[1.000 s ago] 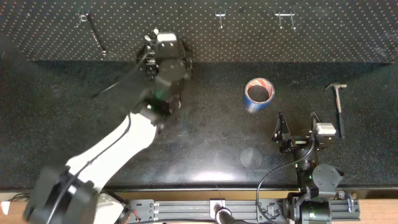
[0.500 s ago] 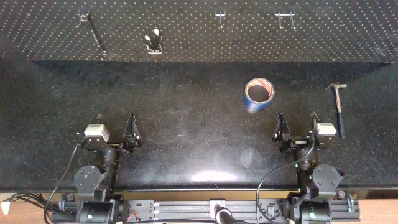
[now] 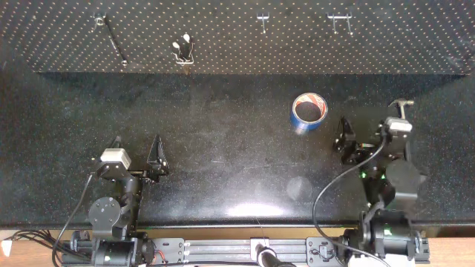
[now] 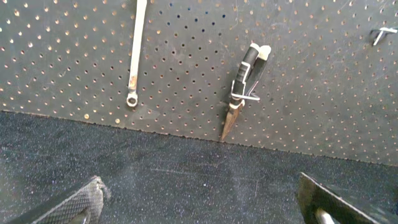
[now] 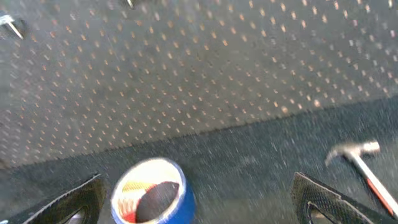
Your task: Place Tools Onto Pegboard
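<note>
Pliers (image 4: 242, 92) nearly upright on pegboard (image 4: 323, 93), nose down, handles up

- Pegboard (image 3: 237, 33): dark matt sheet, perforated in a regular grid of pale holes.
- Counter (image 3: 223, 141): black, fine-grained and speckled. It has a low sheen, with pale glare patches near the front edge.
- Wrench (image 4: 135, 53): bare bright metal, smooth and polished.
- Pliers (image 4: 244, 81): dull metal nose. The handles are sleeved in black and pale plastic or rubber.
- Hooks (image 3: 262, 20): bright bare metal wire.
- Tape roll (image 3: 300, 119): glossy blue film on the outer wall.
- Hammer (image 5: 367, 171): bright metal head. The handle material cannot be told.
- Left claw (image 4: 200, 185): fingers (image 4: 74, 202) black and matt, with a cross-hatched, mesh-like grip face.
- Right claw (image 5: 198, 182): fingers (image 5: 71, 202) of the same black textured finish.
</note>
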Controlling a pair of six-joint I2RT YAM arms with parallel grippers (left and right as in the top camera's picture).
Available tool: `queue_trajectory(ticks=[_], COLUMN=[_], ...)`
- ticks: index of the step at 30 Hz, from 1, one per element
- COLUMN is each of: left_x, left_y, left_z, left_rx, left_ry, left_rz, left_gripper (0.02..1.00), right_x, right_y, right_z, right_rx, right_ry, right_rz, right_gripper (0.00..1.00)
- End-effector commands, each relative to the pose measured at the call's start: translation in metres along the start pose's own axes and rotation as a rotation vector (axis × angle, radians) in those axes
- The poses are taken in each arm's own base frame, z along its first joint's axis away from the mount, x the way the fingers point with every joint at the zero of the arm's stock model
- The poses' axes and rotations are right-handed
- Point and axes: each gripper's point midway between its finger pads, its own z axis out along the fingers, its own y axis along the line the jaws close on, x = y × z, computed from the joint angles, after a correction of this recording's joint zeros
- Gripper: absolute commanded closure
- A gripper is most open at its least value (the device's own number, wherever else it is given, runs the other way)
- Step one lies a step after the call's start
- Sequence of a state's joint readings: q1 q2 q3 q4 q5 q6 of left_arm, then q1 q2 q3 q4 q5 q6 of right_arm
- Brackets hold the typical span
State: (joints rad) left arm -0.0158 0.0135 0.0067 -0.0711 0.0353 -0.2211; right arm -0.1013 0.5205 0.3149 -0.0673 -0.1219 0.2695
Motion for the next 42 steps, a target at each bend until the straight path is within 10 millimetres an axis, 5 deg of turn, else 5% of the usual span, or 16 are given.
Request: queue_trajectory(ticks=[1, 4, 7, 9, 14, 20, 22, 23, 24, 27, 29, 31, 35, 36, 38, 42], left_x=[0.000, 0.000, 0.000, 0.000, 0.000, 0.000, 0.000, 0.000, 0.000, 0.000, 0.000, 0.000, 0.000, 0.000, 0.000, 0.000], left_y=[-0.003, -0.003, -0.003, -0.003, -0.003, -0.003, -0.003, -0.003, -0.003, -0.003, -0.003, -0.003, -0.003, -0.003, -0.003, -0.003], left_z=[-0.001, -0.001, -0.001, -0.001, -0.001, -0.001, -0.001, -0.001, -0.001, -0.001, -0.001, -0.001, -0.001, -0.001, -0.001, -0.001], left_rx=[0.016, 0.016, 0.017, 0.017, 0.016, 0.016, 0.016, 0.017, 0.017, 0.016, 0.016, 0.017, 0.016, 0.017, 0.016, 0.016], left_ry=[0.000, -0.001, -0.001, -0.001, 0.000, 0.000, 0.000, -0.001, -0.001, 0.000, -0.001, -0.001, 0.000, -0.001, -0.001, 0.000], left_rz=[0.016, 0.016, 0.016, 0.016, 0.016, 0.016, 0.016, 0.016, 0.016, 0.016, 0.016, 0.016, 0.016, 0.016, 0.016, 0.016], left_gripper=[0.025, 0.025, 0.025, 0.025, 0.025, 0.025, 0.025, 0.025, 0.025, 0.025, 0.025, 0.025, 0.025, 0.025, 0.025, 0.025], right_x=[-0.001, 0.008, 0.036, 0.065, 0.103, 0.128, 0.132, 0.132, 0.133, 0.146, 0.102, 0.054, -0.092, -0.108, -0.104, -0.107], right_y=[0.038, 0.073, 0.096, 0.092, 0.098, 0.096, 0.096, 0.096, 0.097, 0.096, 0.107, 0.108, 0.145, 0.166, 0.195, 0.227], right_z=[0.042, 0.049, 0.077, 0.090, 0.110, 0.120, 0.122, 0.122, 0.121, 0.119, 0.113, 0.097, 0.037, 0.023, 0.015, 0.045], right_rx=[-0.100, -0.218, -0.322, -0.323, -0.380, -0.392, -0.394, -0.394, -0.391, -0.370, -0.369, -0.275, -0.411, -0.493, -0.571, -0.589], right_ry=[0.175, 0.357, 0.531, 0.627, 0.759, 0.808, 0.815, 0.816, 0.819, 0.854, 0.709, 0.373, -0.262, -0.320, -0.290, -0.238], right_rz=[-0.015, -0.079, -0.125, -0.142, -0.240, -0.268, -0.271, -0.271, -0.275, -0.321, -0.288, -0.146, 0.173, 0.200, 0.203, 0.193], right_gripper=[0.112, 0.112, 0.132, 0.137, 0.143, 0.167, 0.334, 0.691, 0.921, 0.928, 0.925, 0.925, 0.925, 0.925, 0.928, 0.925])
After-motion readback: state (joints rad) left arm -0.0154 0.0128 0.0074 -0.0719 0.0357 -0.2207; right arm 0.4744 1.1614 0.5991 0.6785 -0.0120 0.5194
